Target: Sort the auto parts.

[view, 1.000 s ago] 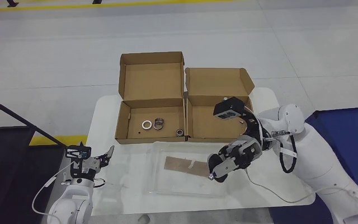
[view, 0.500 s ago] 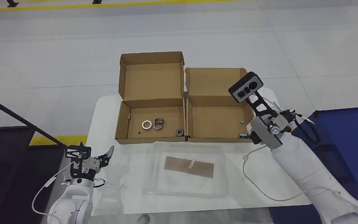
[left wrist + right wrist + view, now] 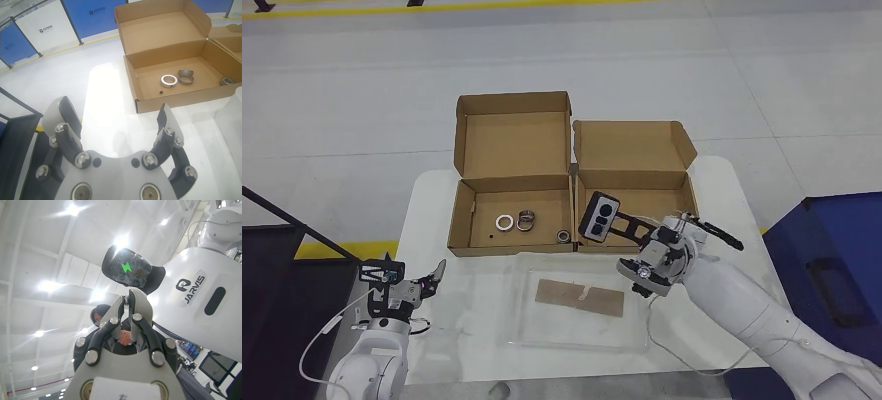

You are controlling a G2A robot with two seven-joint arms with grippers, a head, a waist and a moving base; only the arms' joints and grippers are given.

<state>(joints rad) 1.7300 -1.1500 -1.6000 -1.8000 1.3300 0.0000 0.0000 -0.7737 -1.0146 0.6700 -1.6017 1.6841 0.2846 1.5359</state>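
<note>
Right pincer [image 3: 127, 302] is clamped on a tiny screw [image 3: 126, 298] at its very tips; looks light, hard, slippery; I'd grip it mid-shaft.

In the left wrist view, three partition panels stand on the floor beyond the table [image 3: 105, 85], and each carries print. The white panel [image 3: 56, 37] bears a dark round logo with a one-word brand name beside it, and beneath that a line of lettering too small to read. The blue panel [image 3: 98, 20] next to it bears the same mark. A second blue panel [image 3: 17, 49] on the white panel's other side shows it only faintly. In the right wrist view, a green lightning-bolt sign [image 3: 126, 267] glows on a black screen [image 3: 113, 262]. A white label [image 3: 122, 386] at the base of the right gripper [image 3: 126, 299] carries small dark marks that are cut off and unreadable.
</note>
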